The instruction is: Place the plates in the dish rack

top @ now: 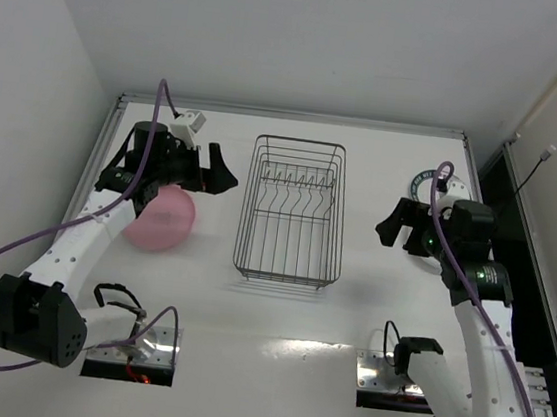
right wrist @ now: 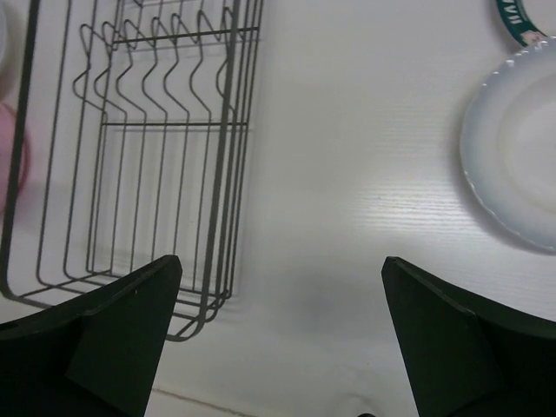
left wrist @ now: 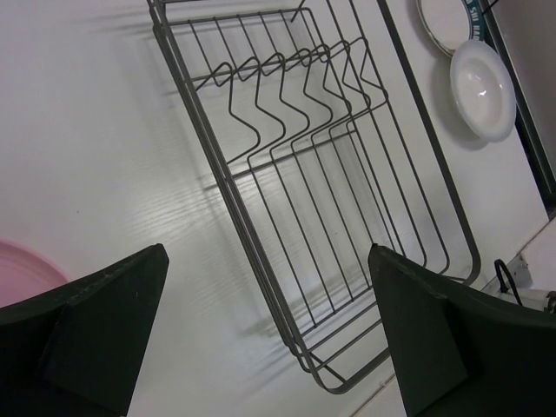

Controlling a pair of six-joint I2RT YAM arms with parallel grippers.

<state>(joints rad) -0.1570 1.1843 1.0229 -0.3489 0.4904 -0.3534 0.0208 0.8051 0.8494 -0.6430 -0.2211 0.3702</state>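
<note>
The dish rack (top: 293,210) of thin dark wire stands empty in the middle of the table; it also shows in the left wrist view (left wrist: 321,191) and the right wrist view (right wrist: 148,156). The pink plate (top: 162,217) lies flat left of the rack, partly under my left arm, with its edge in the left wrist view (left wrist: 22,269). A plain white plate (right wrist: 521,156) and the patterned-rim plate (top: 424,182) lie right of the rack, both also in the left wrist view: white (left wrist: 482,87), patterned (left wrist: 443,22). My left gripper (top: 224,174) is open and empty between the pink plate and the rack. My right gripper (top: 385,229) is open and empty between the rack and the white plate.
White walls close the table in at the back and left. A dark strip with a cable (top: 523,186) runs along the right edge. The arm bases with their metal mounting plates (top: 132,348) sit at the near edge.
</note>
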